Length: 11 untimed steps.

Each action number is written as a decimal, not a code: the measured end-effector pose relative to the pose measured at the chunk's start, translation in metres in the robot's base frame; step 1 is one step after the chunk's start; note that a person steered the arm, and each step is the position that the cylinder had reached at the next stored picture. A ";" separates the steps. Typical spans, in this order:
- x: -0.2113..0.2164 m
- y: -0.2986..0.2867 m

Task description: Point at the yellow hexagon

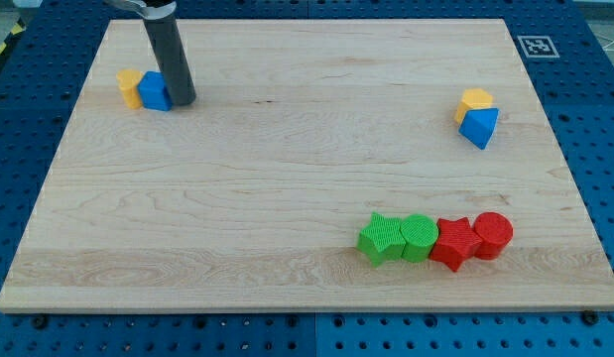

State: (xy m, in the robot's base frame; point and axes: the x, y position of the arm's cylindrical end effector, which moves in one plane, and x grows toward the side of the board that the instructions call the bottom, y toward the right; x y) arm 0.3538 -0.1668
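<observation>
Blue pegboard shows around all edges of the pale wooden board (287,169) we work on. Our rod carries no claw at all, so nothing spreads or pinches; we end in my tip (182,102), which rests at the view's upper left, touching or just beside the right side of a blue block (154,91), with a yellow block (129,87) pressed against that block's left. The yellow hexagon (475,99) sits well apart from us, near the view's right edge, touching the blue triangular block (480,127) just below it. We judge it a light, rigid plastic piece that would slide easily on the smooth wood, so we should stop short rather than nudge it; no hold is needed. Along the view's bottom right lie a green star-like block (381,238), a green round block (419,236), a red star-like block (453,242) and a red round block (492,234) in a touching row. We read no writing; only a black-and-white square marker (535,46) shows at the board's upper right corner.
</observation>
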 end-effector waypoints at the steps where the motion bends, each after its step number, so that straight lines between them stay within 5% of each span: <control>1: -0.005 -0.003; 4: -0.017 0.006; 11: -0.046 0.219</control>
State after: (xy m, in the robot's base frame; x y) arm 0.3081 0.0523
